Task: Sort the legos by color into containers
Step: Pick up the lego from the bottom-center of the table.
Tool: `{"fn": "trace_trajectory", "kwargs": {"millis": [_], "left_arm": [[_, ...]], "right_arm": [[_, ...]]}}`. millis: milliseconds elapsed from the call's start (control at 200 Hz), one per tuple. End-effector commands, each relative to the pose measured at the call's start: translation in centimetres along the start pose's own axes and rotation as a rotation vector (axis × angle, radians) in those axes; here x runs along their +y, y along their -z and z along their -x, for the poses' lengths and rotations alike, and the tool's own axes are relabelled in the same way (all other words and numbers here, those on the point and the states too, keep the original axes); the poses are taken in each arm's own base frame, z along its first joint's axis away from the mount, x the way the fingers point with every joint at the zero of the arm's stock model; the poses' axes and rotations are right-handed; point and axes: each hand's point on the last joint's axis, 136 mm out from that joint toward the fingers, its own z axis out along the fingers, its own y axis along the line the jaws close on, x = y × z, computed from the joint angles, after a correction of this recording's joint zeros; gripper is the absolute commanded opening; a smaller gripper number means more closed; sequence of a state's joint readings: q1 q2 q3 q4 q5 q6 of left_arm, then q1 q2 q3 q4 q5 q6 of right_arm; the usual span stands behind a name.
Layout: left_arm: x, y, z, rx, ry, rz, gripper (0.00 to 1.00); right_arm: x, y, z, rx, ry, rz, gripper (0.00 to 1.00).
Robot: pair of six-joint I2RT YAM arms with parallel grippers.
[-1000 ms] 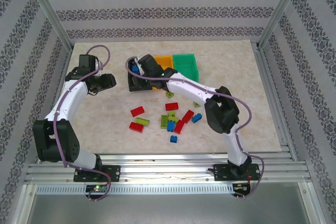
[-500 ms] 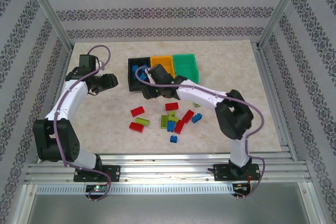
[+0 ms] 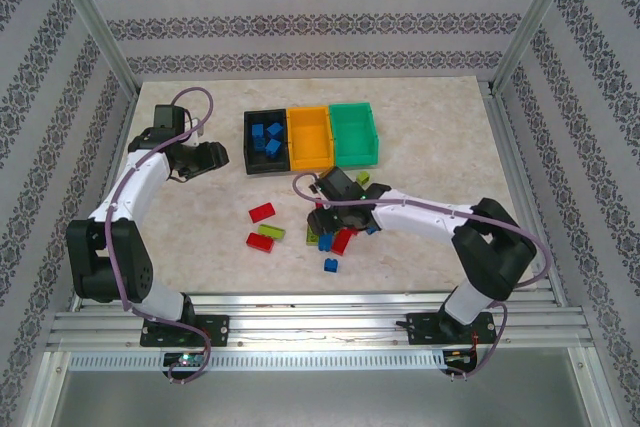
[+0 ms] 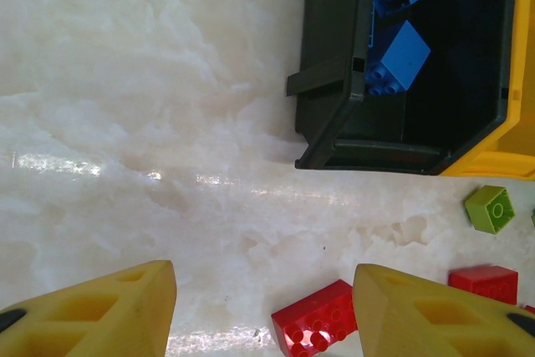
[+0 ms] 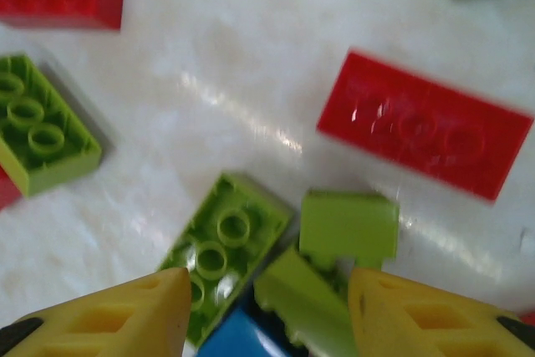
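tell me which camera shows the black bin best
Top external: the whole black bin is seen from above, blue bricks inside. The left wrist view has it close up but cut off at the frame edge.

bright, even light, short soft shadows. glare streaks shine on the marble tabletop in both wrist views. the right wrist view is blurred, its red brick smeared; the top view is sharp.
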State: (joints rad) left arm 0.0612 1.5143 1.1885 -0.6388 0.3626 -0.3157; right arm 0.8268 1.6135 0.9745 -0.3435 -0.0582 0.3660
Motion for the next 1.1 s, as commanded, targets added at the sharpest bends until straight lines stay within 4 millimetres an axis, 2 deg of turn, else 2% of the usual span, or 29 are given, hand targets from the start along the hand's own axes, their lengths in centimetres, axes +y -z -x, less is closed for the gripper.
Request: {"fn": "trace_trajectory", "kwargs": {"millis": [0, 140, 355, 535, 680, 864, 999, 1094], "left_arm": [[-0.1, 0.3, 0.8, -0.024, -0.005, -0.008, 0.58], [-0.2, 0.1, 0.9, -0.022, -0.004, -0.019, 0.58], [-0.2, 0.0, 0.8, -0.018, -0.002, -0.019, 0.58], [-0.2, 0.2, 0.9, -0.025, -0.004, -0.018, 0.58], [-0.2, 0.1, 0.7, -0.019, -0.005, -0.017, 0.58], [-0.2, 0.2, 0.8, -0.02, -0.005, -0.018, 0.58], [-0.4, 0.2, 0.9, -0.024, -0.004, -0.025, 0.59], [-0.3, 0.2, 0.8, -0.021, -0.006, -0.021, 0.59]], "right_arm": [[1.1, 1.1, -1.9, 0.016, -0.021, 0.024, 0.51], [0.9, 0.9, -4.1, 0.08, -0.032, -0.018, 0.5], [0.4, 0.1, -5.5, 0.108, -0.111, -0.049, 0.49], [0.2, -0.7, -4.9, 0.119, -0.103, -0.099, 0.51], [0.8, -1.4, -4.4, 0.119, -0.09, -0.095, 0.53], [0.8, -2.1, -4.5, 0.146, -0.044, -0.151, 0.55], [1.5, -1.8, -4.0, 0.13, -0.019, -0.151, 0.55], [1.9, -2.4, -3.7, 0.137, -0.015, -0.14, 0.56]]}}
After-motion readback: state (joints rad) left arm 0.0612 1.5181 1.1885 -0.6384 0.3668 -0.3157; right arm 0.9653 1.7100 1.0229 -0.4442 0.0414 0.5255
